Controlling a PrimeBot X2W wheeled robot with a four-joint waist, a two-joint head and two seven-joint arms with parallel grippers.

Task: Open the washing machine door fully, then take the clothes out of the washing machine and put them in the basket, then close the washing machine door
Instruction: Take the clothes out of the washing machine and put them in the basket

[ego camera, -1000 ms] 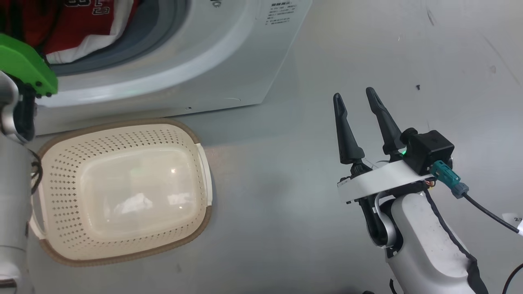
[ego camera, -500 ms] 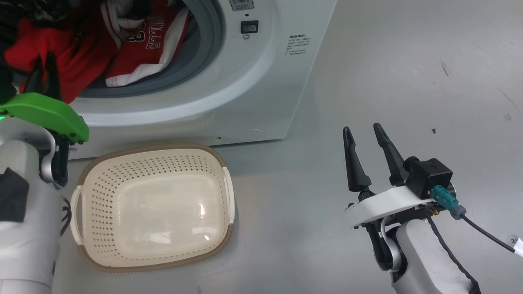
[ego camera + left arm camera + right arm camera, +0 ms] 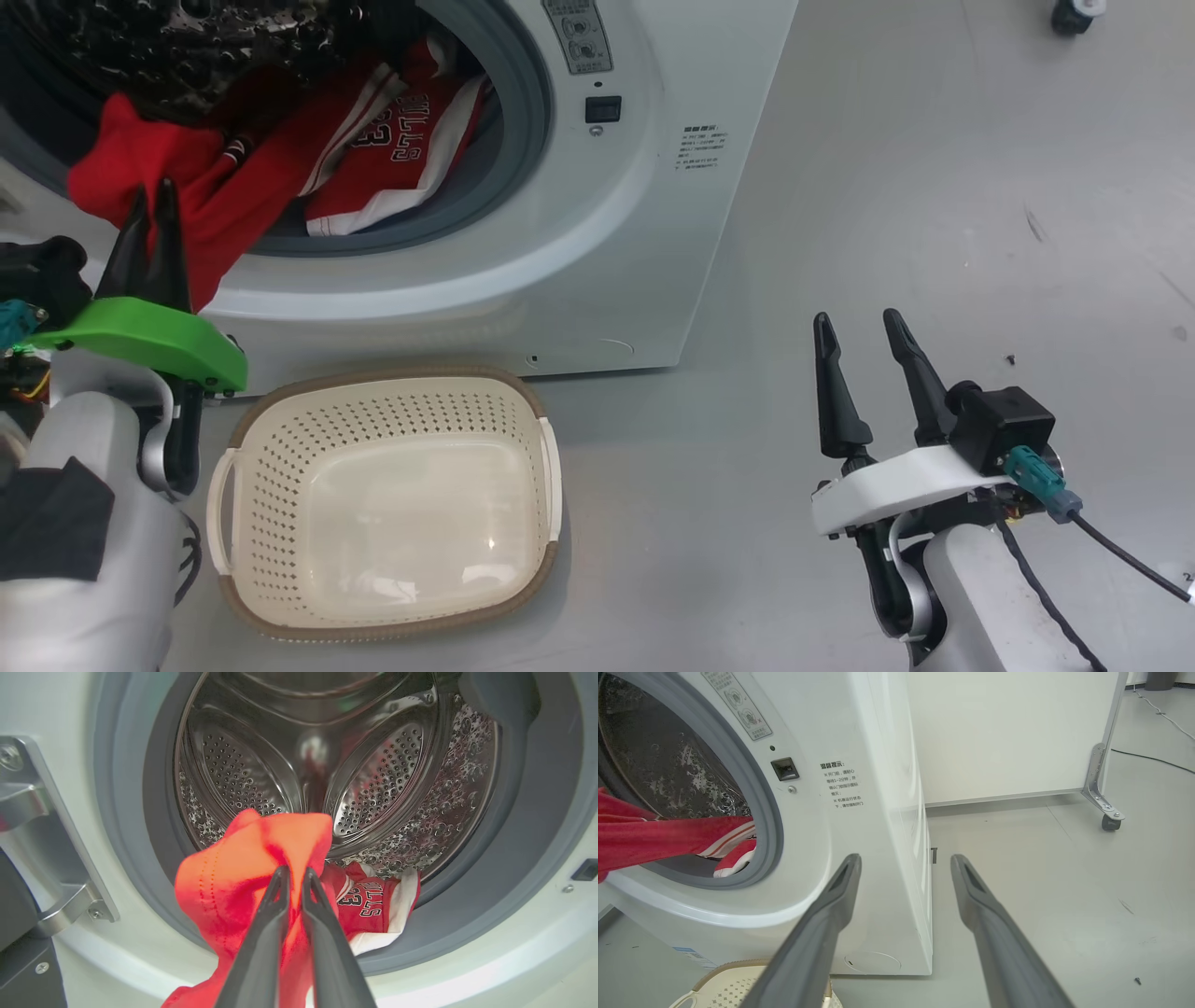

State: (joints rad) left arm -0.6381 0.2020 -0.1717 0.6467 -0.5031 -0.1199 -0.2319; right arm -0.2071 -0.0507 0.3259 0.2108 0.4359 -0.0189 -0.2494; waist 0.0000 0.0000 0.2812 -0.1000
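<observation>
Noted a bunched red fabric jersey drawn half out of the big white front-loading washing machine. Saw it draped over the grey rubber gasket at the machine's mouth and hanging down the machine's front. Found it pinched at an upper fold by the left gripper, long dark fingers pressed together on the cloth. Spotted a second red jersey, white-trimmed and lettered "BULLS 23", lying inside the machine at the bottom of the perforated steel drum. Logged a cream perforated plastic basket with a brown rim on the floor just in front of the machine, nothing in it. Logged the right gripper well off the machine's right side, spread wide, holding nothing.

Over the last second: discounted the whole-picture shift as head-camera tilt. Measured against the machine's front, placed the left gripper farther out than before, red cloth trailing over the lip. Judged first garment mid-extraction, with the carry to the basket next and a snag on the gasket possible.
</observation>
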